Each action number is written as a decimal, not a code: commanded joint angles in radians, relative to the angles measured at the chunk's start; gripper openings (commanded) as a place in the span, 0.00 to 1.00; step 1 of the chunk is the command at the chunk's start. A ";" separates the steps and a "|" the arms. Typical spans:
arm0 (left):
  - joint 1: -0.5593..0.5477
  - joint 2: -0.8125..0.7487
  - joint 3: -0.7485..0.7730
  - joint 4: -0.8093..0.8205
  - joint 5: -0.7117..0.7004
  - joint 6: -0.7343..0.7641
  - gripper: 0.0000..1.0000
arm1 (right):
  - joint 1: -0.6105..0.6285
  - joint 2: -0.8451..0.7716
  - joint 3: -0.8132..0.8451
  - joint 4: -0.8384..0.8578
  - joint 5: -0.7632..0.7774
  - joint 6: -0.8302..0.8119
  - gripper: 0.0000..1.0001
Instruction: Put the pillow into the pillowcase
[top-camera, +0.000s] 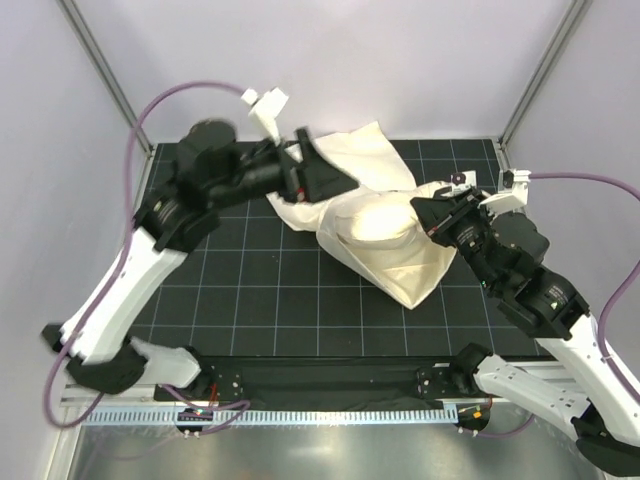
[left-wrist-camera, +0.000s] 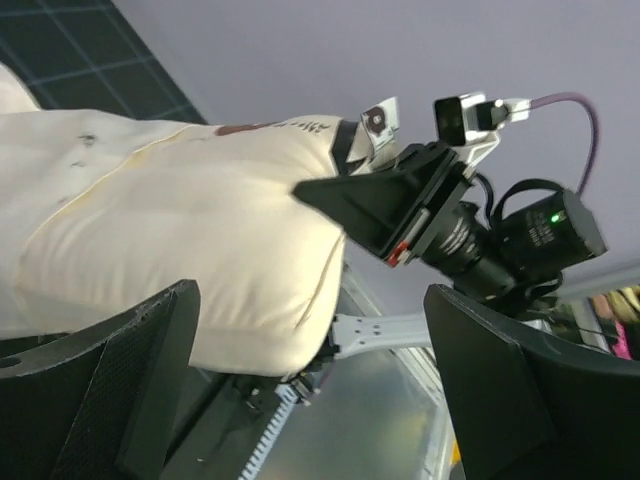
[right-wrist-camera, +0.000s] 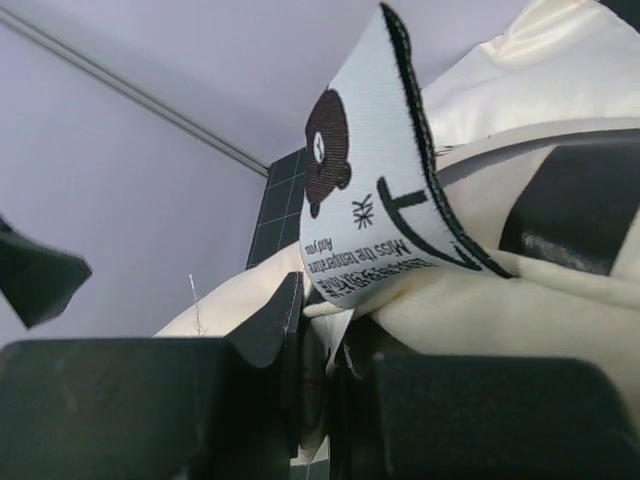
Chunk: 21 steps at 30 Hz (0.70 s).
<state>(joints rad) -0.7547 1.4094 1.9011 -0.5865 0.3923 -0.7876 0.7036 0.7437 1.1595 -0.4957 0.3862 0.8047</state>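
In the air above the black gridded table (top-camera: 250, 290), right of its middle, hangs the pillow (top-camera: 385, 225), puffed up and tilted, overlapping the limp pillowcase (top-camera: 355, 150), which spreads toward the far side. Clamped on the pillow's right edge: the right gripper (top-camera: 437, 212), pinching just beside the small white tag (right-wrist-camera: 370, 180) with its brown bear print. Seems meant to pin that end so the cushion cannot slide while the sack is worked over it. At the far-left end of the fabric hangs the left gripper (top-camera: 318, 172), fingers (left-wrist-camera: 150, 380) spread wide with nothing pinched between them. Looks poised to take a fold at the pillowcase mouth, judging by its aim toward the cloth. Cannot tell from any view how much of the pillow sits inside the sack, since both are the same cream and the folds hide the opening. Calls next for a clean pinch on the thin cloth alone, not the padding; risks bunching and dragging the cushion otherwise.
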 joint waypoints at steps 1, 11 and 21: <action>-0.001 -0.254 -0.286 0.029 -0.223 0.077 0.99 | -0.003 0.002 0.059 0.161 0.079 0.013 0.04; -0.150 -0.589 -1.173 0.513 -0.627 -0.179 0.99 | -0.003 0.045 0.014 0.223 0.085 0.042 0.04; -0.366 -0.353 -1.427 1.075 -0.960 -0.219 1.00 | -0.003 0.063 -0.006 0.264 0.069 0.074 0.04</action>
<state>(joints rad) -1.0851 0.9771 0.4770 0.1299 -0.4091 -1.0107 0.7036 0.8219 1.1328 -0.4221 0.4301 0.8539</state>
